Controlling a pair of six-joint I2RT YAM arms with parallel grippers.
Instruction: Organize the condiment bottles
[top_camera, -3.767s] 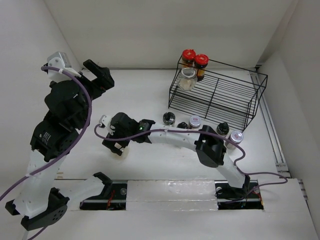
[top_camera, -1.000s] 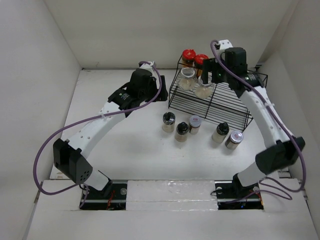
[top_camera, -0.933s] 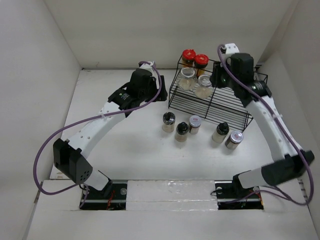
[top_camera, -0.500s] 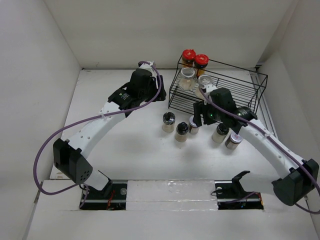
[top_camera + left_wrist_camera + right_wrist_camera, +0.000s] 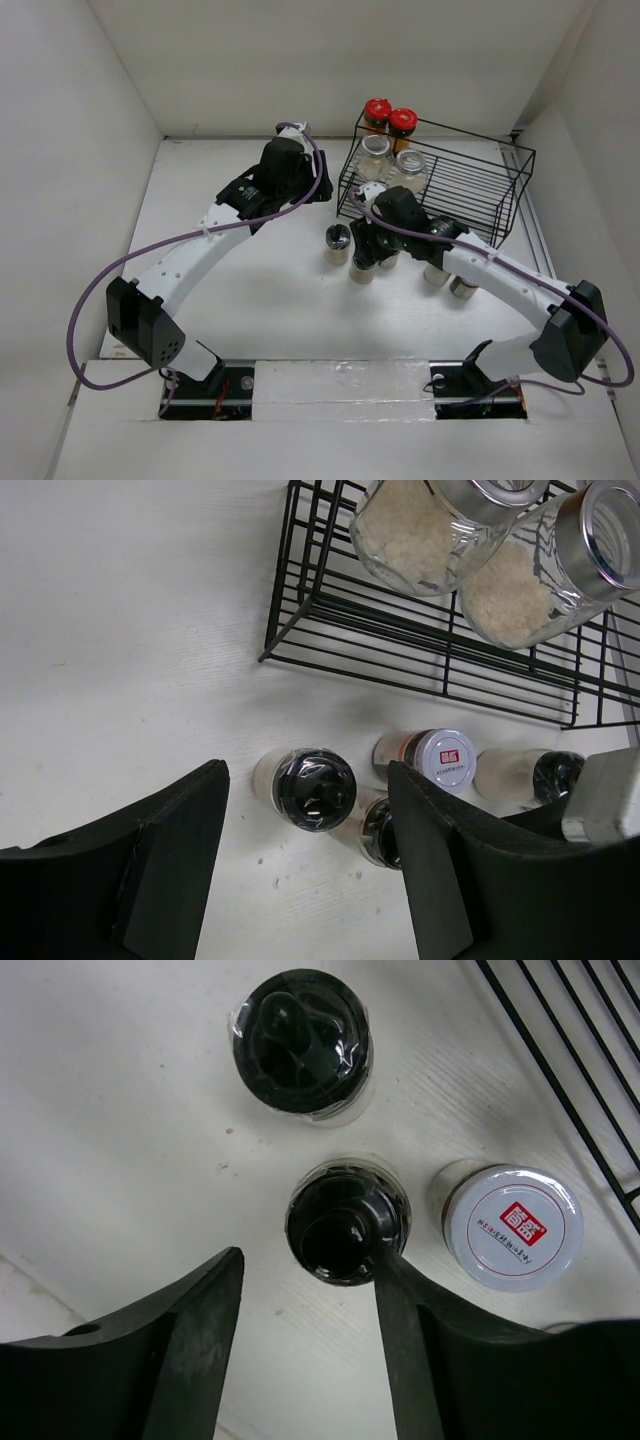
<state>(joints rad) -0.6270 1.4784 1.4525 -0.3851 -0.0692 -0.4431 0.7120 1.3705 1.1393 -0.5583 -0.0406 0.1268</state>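
We see the right gripper (image 5: 310, 1258) spread wide above the table (image 5: 120, 1160), its two fingers (image 5: 190, 1350) straddling an upright black-capped jar (image 5: 347, 1222). The cap sits between the tips but off-centre, close against one finger, and we cannot tell whether that finger touches it. Nothing is clamped.

Just beside this jar stands a silver-lidded jar (image 5: 510, 1225) with a red mark on its lid. A little further out is a second black-lidded jar (image 5: 300, 1045). The three are near one another but apart, in front of the wire rack (image 5: 470, 200).

The left gripper (image 5: 305, 768) hangs higher, near the rack's front-left corner, with its jaws wide apart and empty. In its wrist view we see the same cluster of jars well below it.

On the rack, two clear-lidded jars (image 5: 420, 530) with pale contents sit side by side, and two red-lidded jars (image 5: 377, 112) stand behind them at the back-left corner. Two further jars (image 5: 437, 273) stand on the table, partly hidden by the right arm.
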